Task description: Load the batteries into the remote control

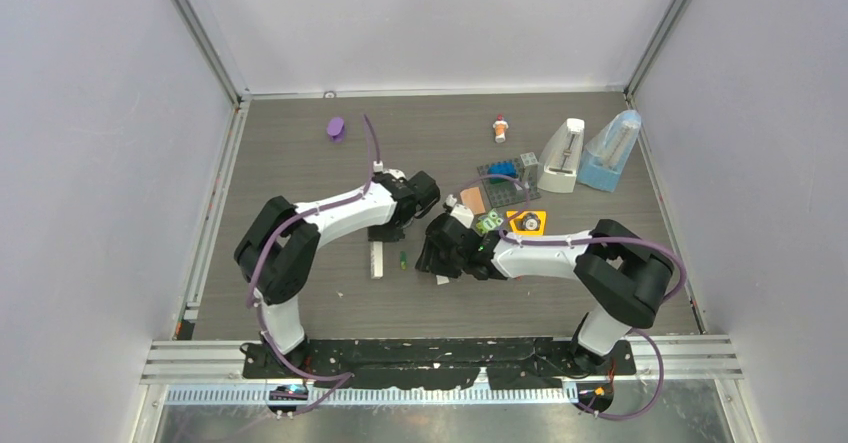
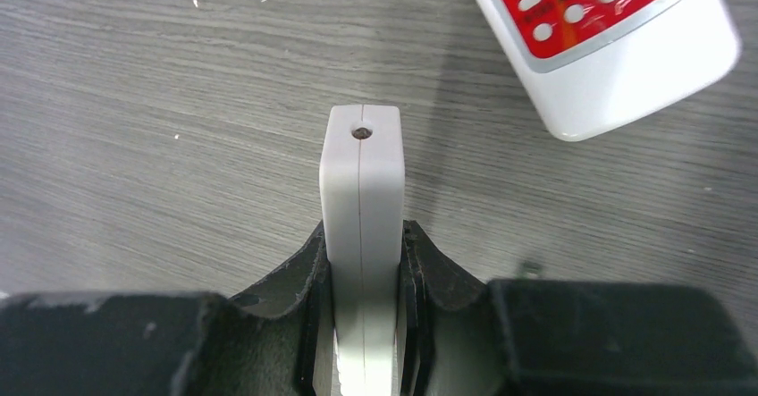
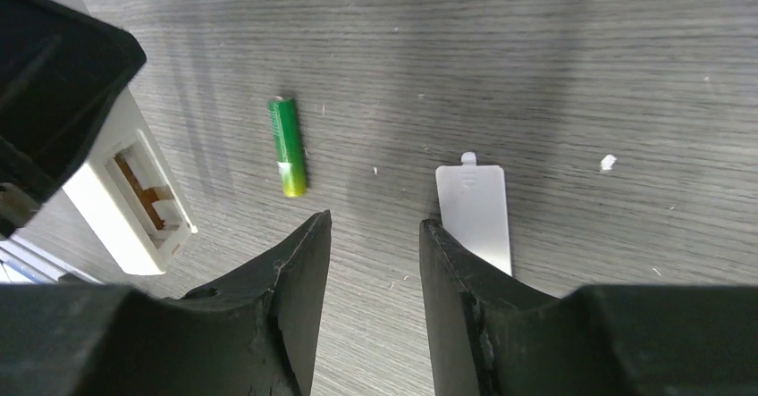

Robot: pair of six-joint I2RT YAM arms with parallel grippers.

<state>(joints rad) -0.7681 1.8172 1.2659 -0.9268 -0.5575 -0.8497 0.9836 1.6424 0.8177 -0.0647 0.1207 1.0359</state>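
Right gripper [image 3: 374, 226] fills the foreground, jaws parted and empty, low over the table [image 3: 554, 56]. Green battery [image 3: 287, 146] lies flat just ahead and to its left, between it and the white remote [image 3: 134, 244]; its long axis runs nearly in line with the fingers, so a short leftward shift should straddle it. Left gripper [image 2: 363, 244] is clamped on that remote, battery bay open; the right arm is free and nearer.

On the table [image 3: 554, 47], battery [image 3: 287, 146] between remote [image 3: 134, 204] and detached cover [image 3: 475, 217].
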